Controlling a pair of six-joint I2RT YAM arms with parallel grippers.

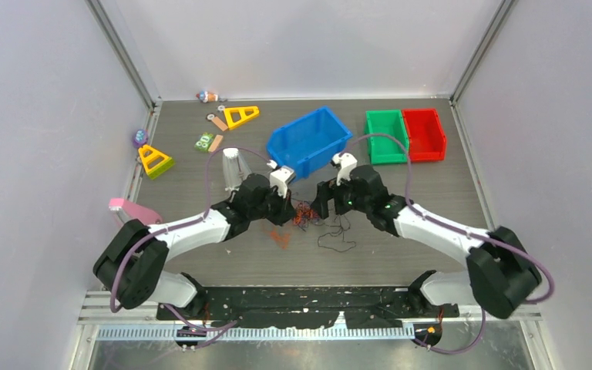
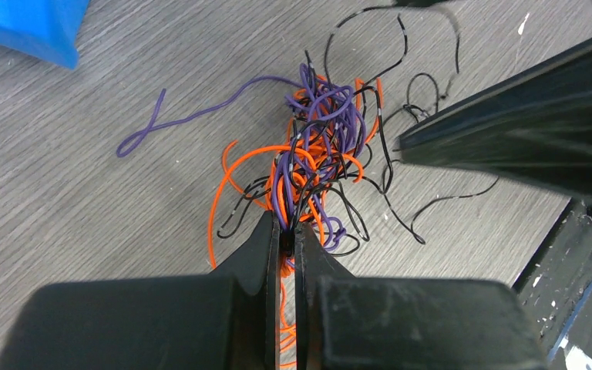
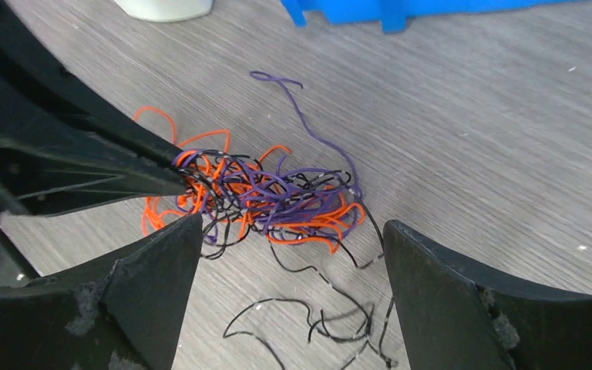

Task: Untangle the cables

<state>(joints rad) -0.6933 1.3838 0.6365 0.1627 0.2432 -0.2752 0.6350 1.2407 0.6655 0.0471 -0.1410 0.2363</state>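
The cables (image 1: 303,216) form a knotted clump of orange, purple and black thin wires on the table between the two arms. My left gripper (image 2: 285,231) is shut on a few strands at the clump's near edge (image 2: 320,146). A purple strand (image 2: 185,119) trails off to the left. My right gripper (image 3: 291,225) is open and holds nothing; the clump (image 3: 277,196) lies just beyond its tips, and loose black strands (image 3: 331,308) lie on the table between its fingers. In the top view the left gripper (image 1: 287,210) and the right gripper (image 1: 322,206) face each other across the clump.
A blue bin (image 1: 308,139) stands just behind the grippers, with a green bin (image 1: 386,136) and a red bin (image 1: 424,133) to its right. A white object (image 1: 233,166), yellow triangles (image 1: 240,116) and small toys lie at the back left. A small orange scrap (image 1: 280,239) lies near the clump.
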